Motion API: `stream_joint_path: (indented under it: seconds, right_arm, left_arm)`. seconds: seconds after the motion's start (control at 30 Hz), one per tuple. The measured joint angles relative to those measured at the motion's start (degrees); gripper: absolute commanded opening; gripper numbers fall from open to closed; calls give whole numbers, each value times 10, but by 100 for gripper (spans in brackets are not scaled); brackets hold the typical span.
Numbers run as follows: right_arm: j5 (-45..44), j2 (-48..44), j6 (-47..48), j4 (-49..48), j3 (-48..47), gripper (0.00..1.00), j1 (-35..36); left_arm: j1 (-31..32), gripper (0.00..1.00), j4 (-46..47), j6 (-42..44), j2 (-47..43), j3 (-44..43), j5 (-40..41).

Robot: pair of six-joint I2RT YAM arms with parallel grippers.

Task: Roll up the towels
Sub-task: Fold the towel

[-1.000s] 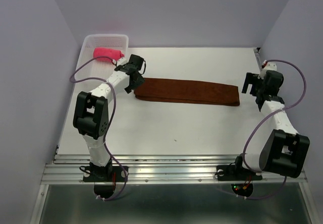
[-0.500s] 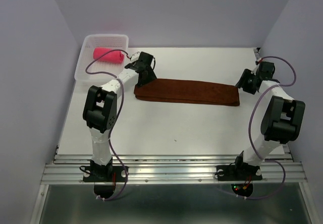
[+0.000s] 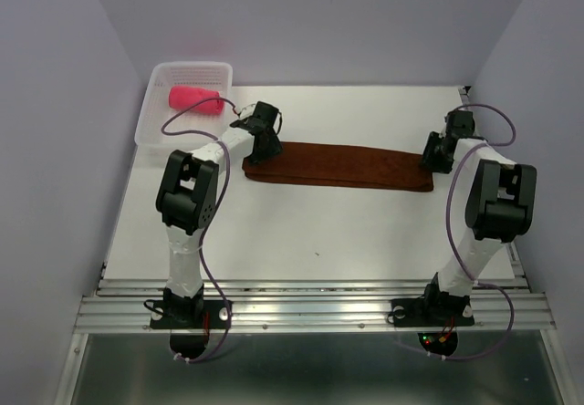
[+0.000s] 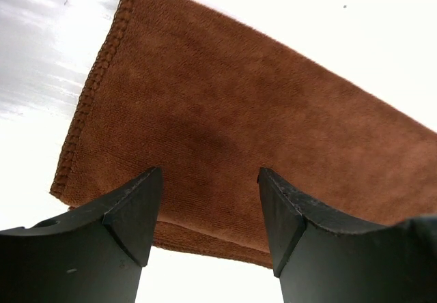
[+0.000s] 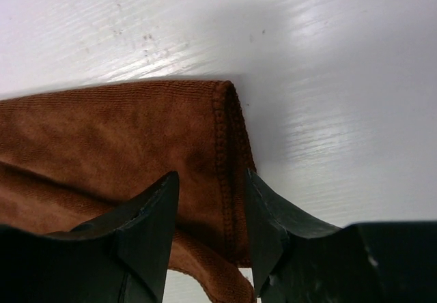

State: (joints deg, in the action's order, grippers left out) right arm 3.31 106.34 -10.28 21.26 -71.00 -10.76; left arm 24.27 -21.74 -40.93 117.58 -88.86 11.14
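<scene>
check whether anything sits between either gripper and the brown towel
Nothing visible does. The left gripper is right over the left end of the brown towel and the right gripper over its right end, jaws apart, only cloth below them. The pink towel lies in the basket, off to the left.

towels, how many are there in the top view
2. The pink towel lies rolled in the white basket at far left; the brown towel lies flat, a long strip across the table. None seems hidden.
</scene>
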Motion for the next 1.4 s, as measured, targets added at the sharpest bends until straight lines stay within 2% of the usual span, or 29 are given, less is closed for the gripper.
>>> stream_joint_path:
  seconds: [0.1,0.23,0.4,0.57,0.7,0.9,1.1,1.2,1.27,1.4]
  right_arm:
    - [-14,8,0,2,-3,47,0]
    - [-36,18,4,7,-9,35,4]
    - [-38,28,8,6,-15,26,7]
    - [-38,37,12,5,-21,9,7]
    - [-49,37,15,6,-24,4,7]
    - [-76,37,28,12,-38,3,9]
    - [-104,38,46,39,-79,9,14]
    - [-121,40,54,43,-87,16,15]
    - [-127,42,56,50,-90,25,15]
    - [-133,57,64,59,-108,28,15]
  left_arm:
    - [-3,69,1,0,0,15,0]
    - [-4,69,2,0,0,24,0]
    - [-7,69,7,0,0,30,0]
    - [-8,69,13,0,1,38,0]
    - [-11,69,19,0,1,42,-1]
    - [-13,69,32,0,-2,53,-1]
    - [-13,69,40,0,-5,59,-2]
    - [-14,69,40,0,-5,59,-3]
    - [-14,69,40,0,-5,59,-4]
    - [-15,69,42,0,-7,61,-7]
